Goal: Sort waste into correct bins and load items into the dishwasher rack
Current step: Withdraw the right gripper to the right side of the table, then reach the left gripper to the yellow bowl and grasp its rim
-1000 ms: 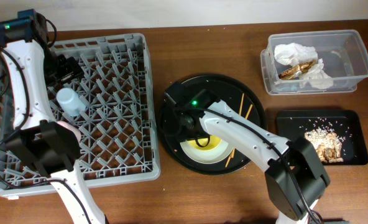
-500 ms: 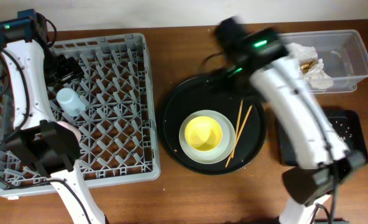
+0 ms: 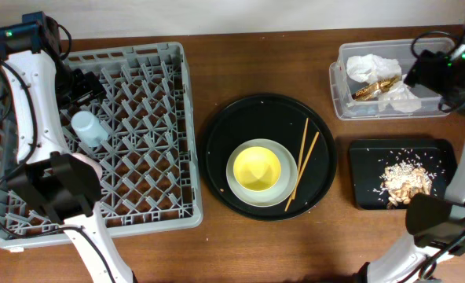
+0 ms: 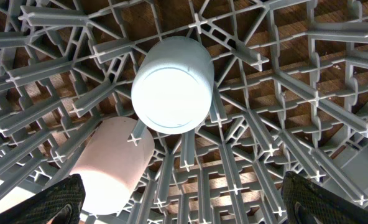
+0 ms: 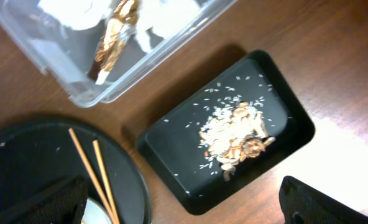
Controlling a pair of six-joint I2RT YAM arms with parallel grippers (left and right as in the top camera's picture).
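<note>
Fingers on either arm are hard to read from overhead: the left gripper [image 3: 81, 85] hangs over the back left of the dishwasher rack [image 3: 146, 208], and the right gripper [image 3: 425, 71] over the right end of the clear tub [image 3: 444, 49]. The blue cup [image 3: 87, 127] sits among the rack's pegs with the pink cup [image 3: 89, 163] just beside it, partly under the arm. On the round black tray [image 3: 217, 134] the yellow bowl [image 3: 256, 167] rests on the plate [image 3: 236, 190], with the chopsticks [image 3: 302, 169] alongside. Napkins [image 3: 370, 64] and the wrapper [image 3: 374, 86] lie in the tub, and food scraps [image 3: 405, 179] in the flat black tray [image 3: 366, 181]. At the left wrist, the dark fingers [image 4: 47, 202] are spread wide with nothing between them, above both cups on the lattice. At the right wrist, the fingers [image 5: 41, 202] are likewise parted and empty, over the flat tray, the tub and the chopsticks.
</note>
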